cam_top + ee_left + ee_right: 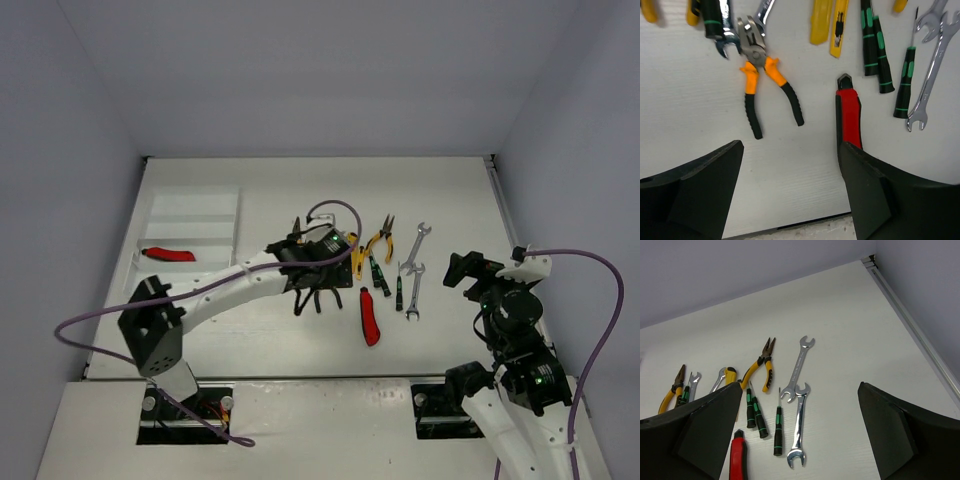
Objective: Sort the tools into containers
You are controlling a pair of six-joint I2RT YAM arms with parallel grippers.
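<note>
The left pincer (790,200) stands wide and holds nothing. Its two black fingers (690,195) fill the lower corners of its wrist view, with only bare table (790,150) between them. Above the gap lie pliers (765,85) with orange and black handles. To their right is a red cutter (849,107), its lower end hidden behind the right-hand finger. Along the top edge are a yellow cutter (839,27) and black-green screwdrivers (871,45), with silver wrenches (935,67) in the upper right corner.

From overhead this pincer hangs over the middle of the table, at the left end of the loose tools. The white tray (195,205) sits at the upper left of the table. A second red cutter (168,254) lies in the tray compartment second from the bottom in the frame.

The right pincer (475,270) is also spread wide and empty, to the right of the wrenches. In its own view, the wrenches and screwdrivers lie between its fingers.
</note>
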